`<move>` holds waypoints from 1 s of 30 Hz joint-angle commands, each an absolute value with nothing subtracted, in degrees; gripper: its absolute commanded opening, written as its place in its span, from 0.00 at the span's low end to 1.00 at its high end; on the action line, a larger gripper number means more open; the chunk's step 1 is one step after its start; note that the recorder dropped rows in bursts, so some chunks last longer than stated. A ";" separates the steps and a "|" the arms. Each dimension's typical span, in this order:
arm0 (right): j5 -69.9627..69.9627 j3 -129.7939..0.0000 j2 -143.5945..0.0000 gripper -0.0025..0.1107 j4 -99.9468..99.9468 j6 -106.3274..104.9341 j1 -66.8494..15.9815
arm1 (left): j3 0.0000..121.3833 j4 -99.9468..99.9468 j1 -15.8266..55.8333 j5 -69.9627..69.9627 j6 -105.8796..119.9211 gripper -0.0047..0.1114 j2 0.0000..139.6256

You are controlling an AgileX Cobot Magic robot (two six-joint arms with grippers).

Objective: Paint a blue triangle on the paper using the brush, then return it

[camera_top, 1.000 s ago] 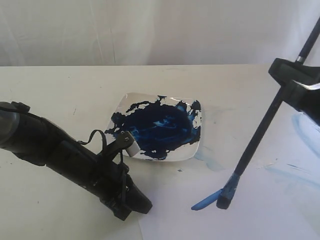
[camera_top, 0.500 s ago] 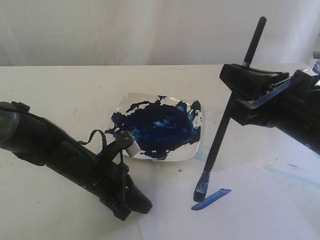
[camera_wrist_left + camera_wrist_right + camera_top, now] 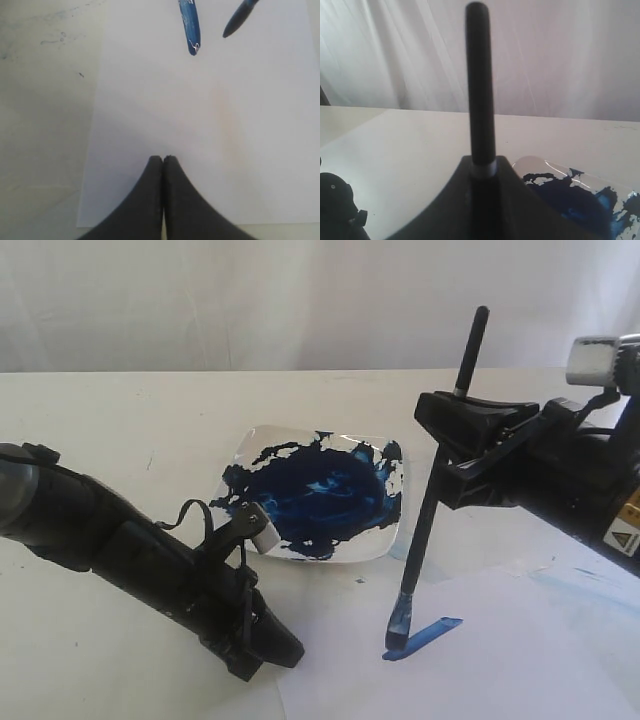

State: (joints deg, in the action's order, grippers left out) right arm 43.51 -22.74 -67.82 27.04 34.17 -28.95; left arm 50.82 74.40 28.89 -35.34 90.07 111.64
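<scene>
right gripper [image 3: 446, 445] clamps brush [image 3: 422, 540] | left gripper [image 3: 163, 162] pinched together over paper [image 3: 210, 125] | arm label [image 3: 622, 532] unreadable

Cream-white table [image 3: 110, 430] carries a white plate [image 3: 250, 445], mostly covered in dark-blue paint [image 3: 320, 500]. White paper [image 3: 500, 670] lies flat just beside the plate, on the near right side. Few small dark specks on bare table.
</scene>
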 commanded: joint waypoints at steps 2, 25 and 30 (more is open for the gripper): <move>43.82 -22.80 -68.34 0.02 27.16 33.13 -29.07 | 50.80 73.51 29.24 -35.54 89.91 0.04 111.56; 44.79 -22.80 -70.88 0.02 27.04 33.13 -29.07 | 50.80 73.37 29.24 -35.44 89.91 0.04 111.56; 45.57 -22.80 -70.88 0.02 26.54 33.13 -29.07 | 50.80 73.23 29.24 -35.44 89.91 0.04 111.56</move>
